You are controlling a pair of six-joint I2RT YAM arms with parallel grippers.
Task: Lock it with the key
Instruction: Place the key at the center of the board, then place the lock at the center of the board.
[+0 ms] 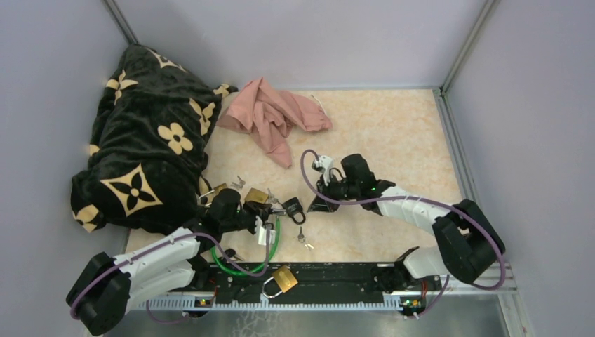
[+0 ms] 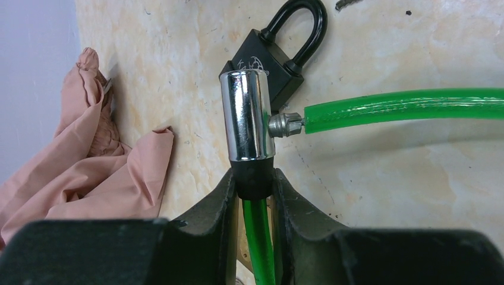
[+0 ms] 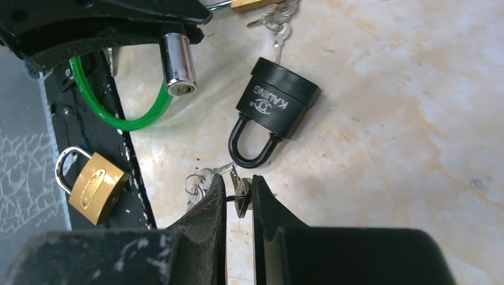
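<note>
- left gripper [image 2: 254,178]: narrow, clamped on the black collar of the cable lock [image 2: 246,116]. The chrome barrel sticks out past the fingertips toward 12 o'clock in the left wrist view.
- green cable [image 2: 404,107]: the metal tip of its free end meets the barrel's side at 3 o'clock.
- right gripper [image 3: 239,190]: almost closed, pinching a key [image 3: 241,200]. The key ring [image 3: 196,181] is at 9 o'clock of the fingertips.
- The barrel's keyhole end faces the right wrist camera, well apart from the key.
- black padlock [image 3: 276,104]: flat on the table [image 1: 393,133], at 12 o'clock from the key, not touching it.
- Top view, from the black padlock: cable lock at 8 o'clock, right gripper at 3, brass padlock [image 1: 284,279] at 6, pink cloth [image 1: 270,116] at 12, black cushion [image 1: 147,140] at 10.
</note>
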